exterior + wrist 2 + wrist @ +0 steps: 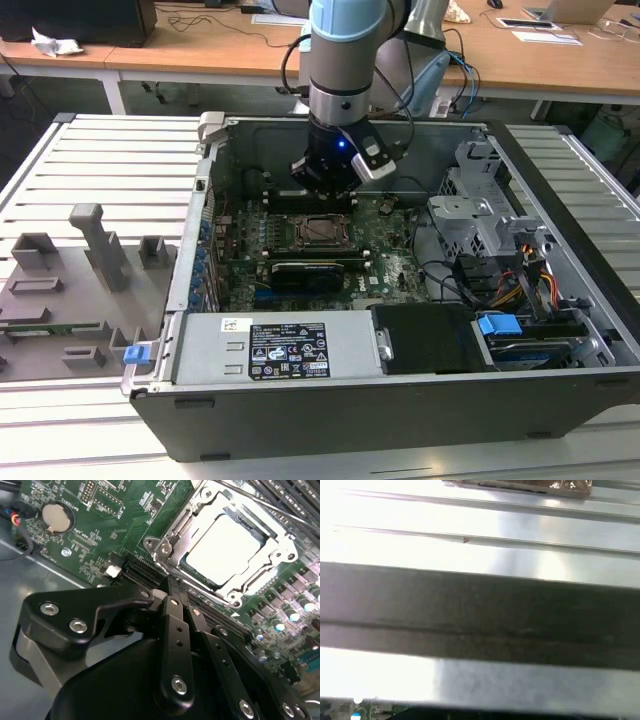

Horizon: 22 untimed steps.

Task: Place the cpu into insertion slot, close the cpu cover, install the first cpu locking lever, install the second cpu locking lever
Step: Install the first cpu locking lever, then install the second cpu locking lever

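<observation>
The cpu (227, 547) lies seated in the slot (186, 565) with the cover (280, 555) down over its edges. The gripper (172, 596) hangs just beside the slot over the board (100, 525), jaws pressed together, holding nothing.

Cpu (226, 550) top pale silvery-grey. Cpu cover (170, 542) bright silver. Circuit board (115, 515) green, fine white print. Pincer (172, 597) matte black, silver screws. Tabletop (100, 150) pale grey, ribbed.

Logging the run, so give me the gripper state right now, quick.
Gripper: shut, holding nothing, fingers pressed together just beside the cpu cover, which lies closed over the cpu.
</observation>
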Tool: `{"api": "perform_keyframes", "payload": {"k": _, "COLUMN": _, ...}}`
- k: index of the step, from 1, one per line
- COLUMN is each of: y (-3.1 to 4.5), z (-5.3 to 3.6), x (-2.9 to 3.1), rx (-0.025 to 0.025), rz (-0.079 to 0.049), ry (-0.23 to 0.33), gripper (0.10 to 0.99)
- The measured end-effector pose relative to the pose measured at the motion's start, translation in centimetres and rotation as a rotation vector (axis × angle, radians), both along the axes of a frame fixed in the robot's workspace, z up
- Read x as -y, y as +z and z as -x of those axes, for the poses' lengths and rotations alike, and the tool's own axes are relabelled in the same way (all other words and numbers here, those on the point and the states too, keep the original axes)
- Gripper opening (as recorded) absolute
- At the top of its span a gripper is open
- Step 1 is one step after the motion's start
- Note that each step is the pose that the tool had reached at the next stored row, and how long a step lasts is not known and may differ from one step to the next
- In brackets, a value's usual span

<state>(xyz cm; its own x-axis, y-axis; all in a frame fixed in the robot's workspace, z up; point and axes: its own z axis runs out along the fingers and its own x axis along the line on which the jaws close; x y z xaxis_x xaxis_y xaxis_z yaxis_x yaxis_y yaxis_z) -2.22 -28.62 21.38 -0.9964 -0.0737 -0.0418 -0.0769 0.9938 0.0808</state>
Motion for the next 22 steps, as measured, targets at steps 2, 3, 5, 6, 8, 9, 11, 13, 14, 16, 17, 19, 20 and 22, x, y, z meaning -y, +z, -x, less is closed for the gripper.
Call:
{"api": "perform_keyframes", "payload": {"k": 2, "y": 0.00, "z": 0.00, "x": 0.10, "rx": 0.0000, "rz": 0.000, "ry": 0.000, "gripper": 0.106}}
{"api": "perform_keyframes", "payload": {"k": 3, "y": 0.01, "z": 0.00, "x": 0.18, "rx": -0.0001, "rz": 0.000, "ry": 0.000, "gripper": 0.106}}
{"api": "perform_keyframes", "payload": {"k": 5, "y": 0.00, "z": 0.00, "x": 0.32, "rx": -0.0001, "rz": 0.000, "ry": 0.000, "gripper": 0.106}}
{"api": "perform_keyframes", "payload": {"k": 6, "y": 0.00, "z": 0.00, "x": 0.40, "rx": -0.0001, "rz": 0.000, "ry": 0.000, "gripper": 0.106}}
{"api": "perform_keyframes", "payload": {"k": 8, "y": 0.00, "z": 0.00, "x": 0.69, "rx": -0.0001, "rz": 0.000, "ry": 0.000, "gripper": 0.106}}
{"api": "perform_keyframes", "payload": {"k": 9, "y": 0.00, "z": 0.00, "x": 0.77, "rx": -0.0001, "rz": 0.000, "ry": 0.000, "gripper": 0.106}}
{"api": "perform_keyframes", "payload": {"k": 11, "y": 0.00, "z": 0.00, "x": 0.94, "rx": 0.0000, "rz": 0.000, "ry": 0.000, "gripper": 0.106}}
{"api": "perform_keyframes", "payload": {"k": 13, "y": 0.00, "z": 0.00, "x": 1.10, "rx": -0.0001, "rz": 0.000, "ry": 0.000, "gripper": 0.106}}
{"api": "perform_keyframes", "payload": {"k": 14, "y": 0.00, "z": 0.00, "x": 1.16, "rx": -0.0001, "rz": 0.000, "ry": 0.000, "gripper": 0.106}}
{"api": "perform_keyframes", "payload": {"k": 16, "y": 0.00, "z": 0.00, "x": 1.36, "rx": 0.0000, "rz": 0.000, "ry": 0.000, "gripper": 0.106}}
{"api": "perform_keyframes", "payload": {"k": 17, "y": 0.00, "z": 0.00, "x": 1.41, "rx": 0.0000, "rz": 0.000, "ry": 0.000, "gripper": 0.106}}
{"api": "perform_keyframes", "payload": {"k": 19, "y": 0.00, "z": 0.00, "x": 1.47, "rx": 0.0000, "rz": 0.000, "ry": 0.000, "gripper": 0.106}}
{"api": "perform_keyframes", "payload": {"k": 20, "y": 0.00, "z": 0.00, "x": 1.50, "rx": 0.0000, "rz": 0.000, "ry": 0.000, "gripper": 0.106}}
{"api": "perform_keyframes", "payload": {"k": 22, "y": 0.00, "z": 0.00, "x": 1.55, "rx": -0.0001, "rz": 0.000, "ry": 0.000, "gripper": 0.106}}
